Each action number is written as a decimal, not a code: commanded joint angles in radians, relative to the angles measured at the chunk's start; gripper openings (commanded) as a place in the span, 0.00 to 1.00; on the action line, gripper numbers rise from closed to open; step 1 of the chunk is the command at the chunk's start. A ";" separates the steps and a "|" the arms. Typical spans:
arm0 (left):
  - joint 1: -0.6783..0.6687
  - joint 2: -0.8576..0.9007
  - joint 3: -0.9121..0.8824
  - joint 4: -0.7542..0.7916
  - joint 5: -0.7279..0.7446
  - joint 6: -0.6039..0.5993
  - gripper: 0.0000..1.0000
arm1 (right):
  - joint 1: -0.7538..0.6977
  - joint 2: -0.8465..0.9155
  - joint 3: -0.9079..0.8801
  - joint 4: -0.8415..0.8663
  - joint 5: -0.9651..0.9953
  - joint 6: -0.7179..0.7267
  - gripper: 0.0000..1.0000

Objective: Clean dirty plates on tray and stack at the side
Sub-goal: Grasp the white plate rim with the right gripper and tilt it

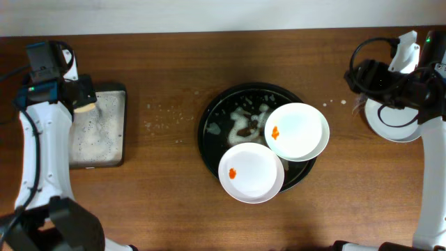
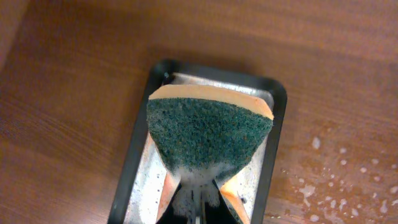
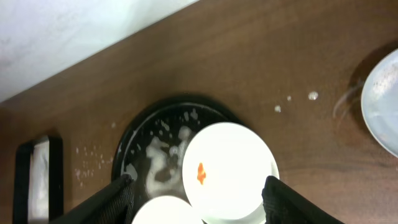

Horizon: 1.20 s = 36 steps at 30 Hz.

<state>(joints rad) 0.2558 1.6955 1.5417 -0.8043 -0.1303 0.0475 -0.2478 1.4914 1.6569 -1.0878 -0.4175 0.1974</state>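
Note:
The large round black tray [image 1: 209, 132] sits mid-table with soapy foam in it. Two white plates lie on it, each with an orange smear: one at the front [image 1: 251, 173], one at the right [image 1: 297, 131], also in the right wrist view [image 3: 230, 165]. A third white plate [image 1: 390, 122] lies on the table at the far right, partly under the right arm, its edge showing in the right wrist view [image 3: 382, 102]. My left gripper [image 1: 82, 97] is shut on a green and orange sponge [image 2: 208, 134] over the small rectangular tray [image 2: 277, 124]. My right gripper [image 3: 196, 199] is open and empty, high above the plates.
The small rectangular black tray [image 1: 97, 129] holds soapy water at the left. Water drops [image 1: 164, 118] dot the wood between the two trays. The table's far edge and a white wall run along the top.

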 commanded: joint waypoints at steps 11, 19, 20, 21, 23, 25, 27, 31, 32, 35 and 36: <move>-0.237 0.010 0.044 -0.024 0.538 -0.080 0.00 | 0.006 0.103 -0.044 -0.126 0.060 -0.035 0.67; -0.777 0.263 0.044 0.362 0.500 -0.260 0.00 | 0.014 0.283 -0.254 -0.015 0.220 0.013 0.43; -0.809 0.298 0.044 0.394 0.501 -0.287 0.00 | 0.014 0.300 -0.291 0.026 0.214 0.013 0.42; -0.848 0.344 0.044 0.433 0.501 -0.316 0.00 | 0.014 0.310 -0.317 0.055 0.196 0.013 0.42; -0.891 0.399 0.044 0.481 0.501 -0.348 0.00 | 0.019 0.331 -0.381 0.143 0.125 -0.002 0.42; -0.911 0.422 0.044 0.505 0.501 -0.351 0.00 | 0.027 0.341 -0.426 0.198 0.119 -0.002 0.39; -0.935 0.436 0.044 0.508 0.501 -0.351 0.00 | 0.032 0.345 -0.467 0.250 0.114 0.002 0.37; -0.973 0.437 0.044 0.472 0.496 -0.370 0.00 | 0.032 0.346 -0.520 0.320 0.114 0.048 0.29; -0.980 0.441 0.044 0.451 0.487 -0.400 0.00 | 0.032 0.346 -0.533 0.338 0.114 0.055 0.27; -0.989 0.473 0.044 0.443 0.474 -0.448 0.00 | 0.032 0.346 -0.560 0.382 0.111 0.077 0.18; -0.989 0.483 0.044 0.436 0.475 -0.475 0.00 | 0.032 0.346 -0.560 0.387 0.111 0.077 0.17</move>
<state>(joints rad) -0.7315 2.1311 1.5768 -0.3588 0.3592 -0.3534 -0.2226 1.8263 1.1198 -0.7109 -0.3199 0.2584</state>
